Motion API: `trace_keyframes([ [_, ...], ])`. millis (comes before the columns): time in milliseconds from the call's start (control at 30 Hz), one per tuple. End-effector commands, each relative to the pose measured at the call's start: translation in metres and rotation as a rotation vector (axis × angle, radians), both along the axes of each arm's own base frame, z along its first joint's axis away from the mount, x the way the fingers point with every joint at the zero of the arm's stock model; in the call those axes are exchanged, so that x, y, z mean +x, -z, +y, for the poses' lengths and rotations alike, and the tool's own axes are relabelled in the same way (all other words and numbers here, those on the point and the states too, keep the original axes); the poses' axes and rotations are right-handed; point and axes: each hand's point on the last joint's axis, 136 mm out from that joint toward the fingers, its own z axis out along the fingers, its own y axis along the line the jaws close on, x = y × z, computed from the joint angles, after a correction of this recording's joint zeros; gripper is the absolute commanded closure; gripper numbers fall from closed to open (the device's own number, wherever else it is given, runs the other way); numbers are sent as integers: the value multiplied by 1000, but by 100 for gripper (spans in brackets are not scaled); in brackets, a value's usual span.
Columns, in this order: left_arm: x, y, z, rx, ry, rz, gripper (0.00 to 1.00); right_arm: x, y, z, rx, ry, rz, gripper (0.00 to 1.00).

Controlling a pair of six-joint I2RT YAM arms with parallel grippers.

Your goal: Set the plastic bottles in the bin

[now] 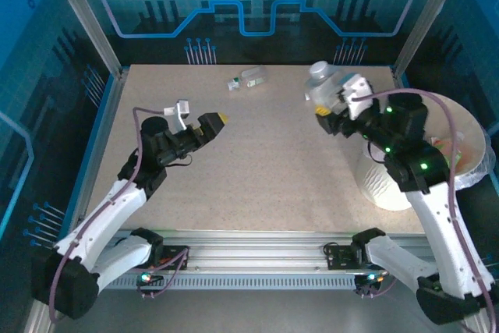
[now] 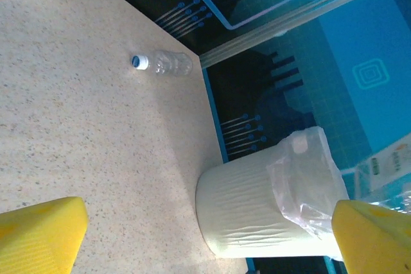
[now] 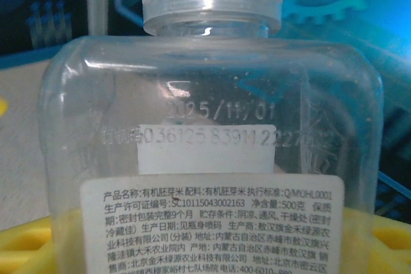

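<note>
The bottle [image 1: 322, 83] is clamped in the right gripper [image 1: 327, 105] (left gripper [image 2: 209, 235] wide open, empty). It is to be released only above the bin [image 1: 386, 189].

Cool blue light, soft shadows, slight glare

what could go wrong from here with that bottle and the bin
The clear bottle sits between the right gripper's yellow fingers, well below its cap. Its body looks smooth and a firm grip isn't evident, so it might slip or tip while carried. In the top view the right arm crosses over the bin; swinging the bottle across could bump the bin or snag its loose bag.
</note>
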Motion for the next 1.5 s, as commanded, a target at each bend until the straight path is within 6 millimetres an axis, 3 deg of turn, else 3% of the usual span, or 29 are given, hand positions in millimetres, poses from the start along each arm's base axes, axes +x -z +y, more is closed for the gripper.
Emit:
trace_keyframes([
  [0, -2, -24, -20, -33, 82, -69, 1, -3, -15, -45, 107, 236, 15, 29],
  [333, 4, -18, -43, -5, 132, -57, 1, -21, -3, -164, 189, 765, 61, 23],
  [567, 5, -13, -43, 7, 124, -46, 1, -32, 28, -217, 325, 1009, 193, 19],
  [800, 7, -5, -41, 26, 105, -25, 1, -24, 52, -212, 421, 984, 346, 1],
  [1133, 12, 4, -41, 39, 96, -5, 1, -19, 44, -197, 464, 899, 355, 0],
  [1467, 16, 13, -41, 59, 91, 13, 1, 2, 46, -170, 525, 729, 406, 0],
])
